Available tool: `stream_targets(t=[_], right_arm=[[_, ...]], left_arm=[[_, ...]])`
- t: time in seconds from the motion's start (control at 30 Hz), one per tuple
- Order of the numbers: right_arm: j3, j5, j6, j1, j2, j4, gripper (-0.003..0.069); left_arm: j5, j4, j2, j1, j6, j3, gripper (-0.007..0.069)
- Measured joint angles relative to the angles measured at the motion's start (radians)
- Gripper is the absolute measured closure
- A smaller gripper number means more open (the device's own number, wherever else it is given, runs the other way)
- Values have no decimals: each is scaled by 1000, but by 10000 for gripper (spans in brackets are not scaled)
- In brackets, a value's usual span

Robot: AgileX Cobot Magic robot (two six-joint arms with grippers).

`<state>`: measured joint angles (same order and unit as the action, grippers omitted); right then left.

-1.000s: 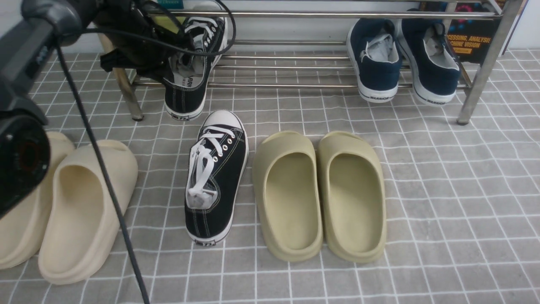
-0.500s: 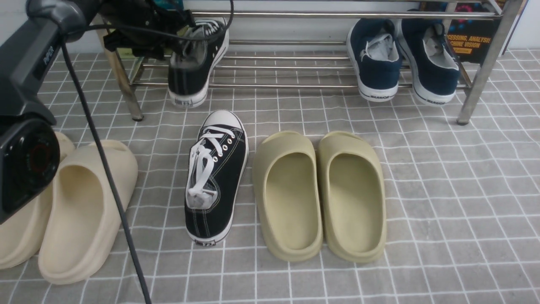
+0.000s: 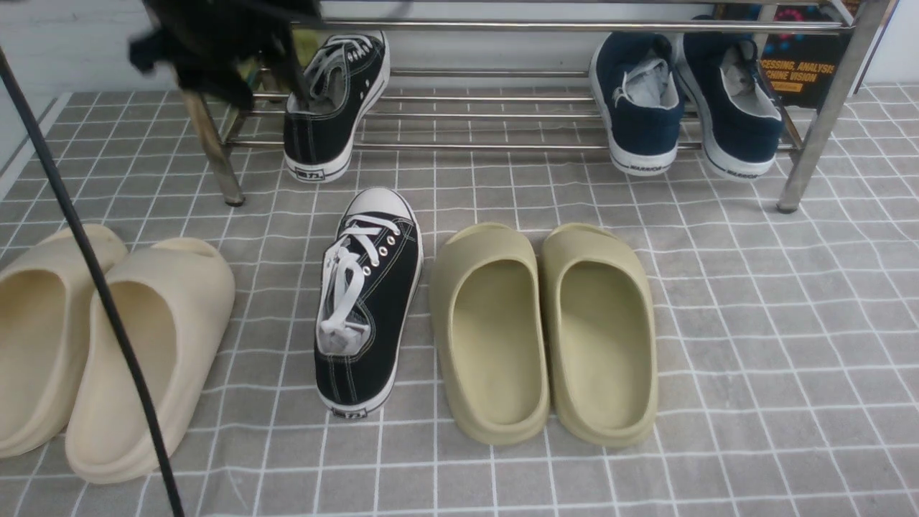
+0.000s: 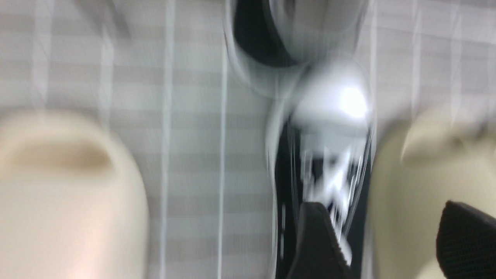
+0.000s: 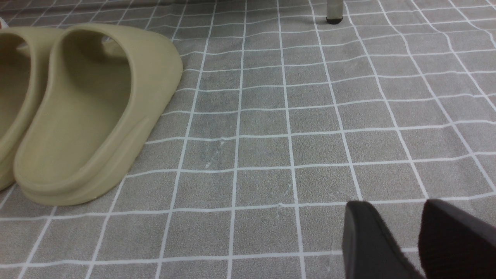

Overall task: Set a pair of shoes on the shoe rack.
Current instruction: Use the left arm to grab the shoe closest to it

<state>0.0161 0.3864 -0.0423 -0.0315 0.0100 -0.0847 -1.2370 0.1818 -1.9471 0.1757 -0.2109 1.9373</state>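
"Front view first. Which way from the left tool [image 3: 267, 99] to the loose shoe [image 3: 384, 301]?"

"Back toward the robot and somewhat right, down on the cloth [image 3: 754, 323], in front of the rack [image 3: 488, 147]. Long axis mostly fore-and-aft: toe to the rack and angled a little right, heel to the robot."

"And the mate?"

"On the rack's left end [image 3: 305, 143], just beside the left tool. Likely a second placement to go, just right of that one, short of the navy pair [image 3: 750, 136]."

"Edges to mind?"

"Olive slides [image 3: 596, 248] close on the right, cream slides [image 3: 190, 269] farther off on the left. Probably more finger room on the left side, with care for the racked heel near the loose toe."

"Left wrist view?"

"Blurred, but fingers well apart, with nothing gripped. Loose shoe partly behind one finger, an olive slide behind the other. Probably a sideways shift to straddle the shoe before closing."

"Right wrist view?"

"Right tool [image 5: 401, 242] partly open and without a load, over bare cloth beyond the olive slides. Seemingly farther from the loose shoe, so better left to the left arm."
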Motion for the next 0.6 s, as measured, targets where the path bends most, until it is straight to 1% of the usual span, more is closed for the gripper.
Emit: stream_targets(t=[0.03,0.07,0.1,0.13,0.2,0.33,0.4,0.47,0.5,0.6], right_arm=[[0,0,0,0,0,0,419],[0,0,0,0,0,0,419],[0,0,0,0,0,0,419],[0,0,0,0,0,0,419],[0,0,0,0,0,0,419],[0,0,0,0,0,0,419],[0,0,0,0,0,0,419],[0,0,0,0,0,0,419],[0,0,0,0,0,0,419],[0,0,0,0,0,0,419]], left_arm=[[5,-3,13,20,2,-82,207],[7,-4,17,30,2,-98,207],[34,-13,26,56,1,-174,207],[67,-26,28,72,-9,-228,207],[193,-114,25,137,-82,-367,207],[270,-257,0,180,-187,-433,221],[281,-276,-10,185,-203,-438,235],[314,-283,-34,193,-216,-442,309],[324,-281,-41,195,-217,-443,359],[332,-281,-41,195,-228,-442,554]])
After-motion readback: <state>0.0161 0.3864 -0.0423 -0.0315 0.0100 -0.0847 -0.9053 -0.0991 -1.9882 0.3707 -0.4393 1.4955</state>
